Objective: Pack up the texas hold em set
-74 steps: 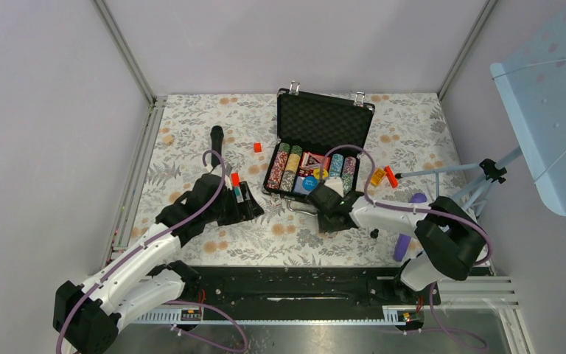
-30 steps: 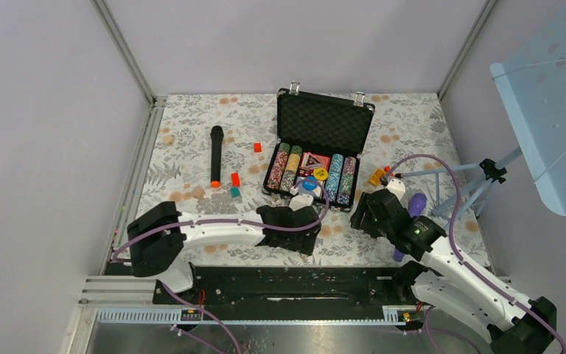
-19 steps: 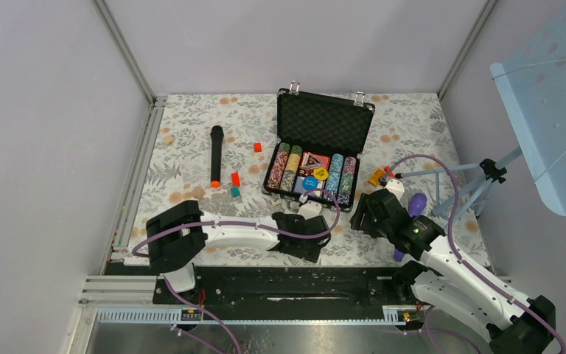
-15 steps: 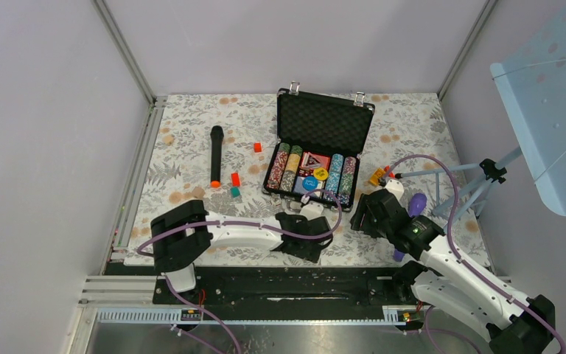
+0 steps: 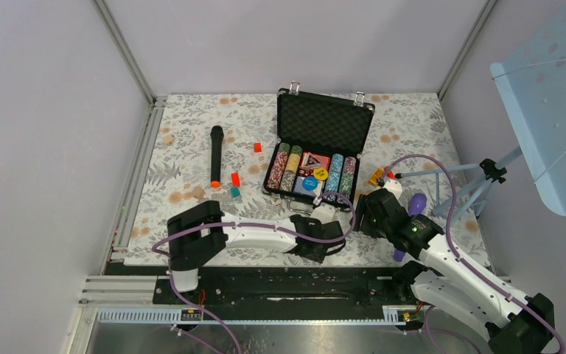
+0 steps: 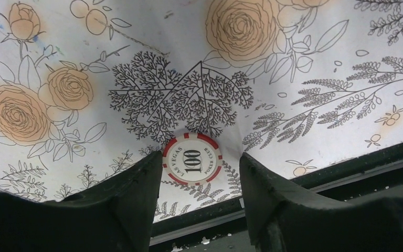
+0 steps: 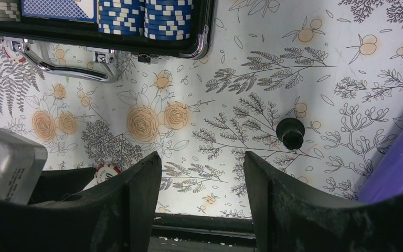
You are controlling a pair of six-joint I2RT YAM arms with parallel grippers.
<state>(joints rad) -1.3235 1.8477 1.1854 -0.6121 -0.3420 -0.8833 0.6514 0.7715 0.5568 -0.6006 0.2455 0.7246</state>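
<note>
At the near edge of the flowered worktop [image 6: 294, 63], the left tool [image 6: 199, 160] is down over a lone red-and-white poker chip [image 6: 191, 165] that lies flat and is marked 100. Its jaws stand apart on either side of the chip, the left finger just at the rim and the other clear of it, so nothing is gripped yet. Just to the right, the right tool [image 7: 202, 157] hangs released over bare cloth with nothing between its fingers. Beyond both sits the briefcase [image 5: 324, 118], lid up, its tray lined with rows of chips [image 5: 287, 168].

To my eye the danger is the chip itself. It is thin and flat, so it could slip under the fingers or get shoved along the cloth. The worktop's edge is just beside it, and a poor squeeze might send it off. The two arms also look close enough to knock together.

Only the left wrist view shows the chip whole. From overhead the left tool covers it. The right wrist view catches a mere sliver of it, though it alone shows the case's silver handle [image 7: 68, 65] close up.
</note>
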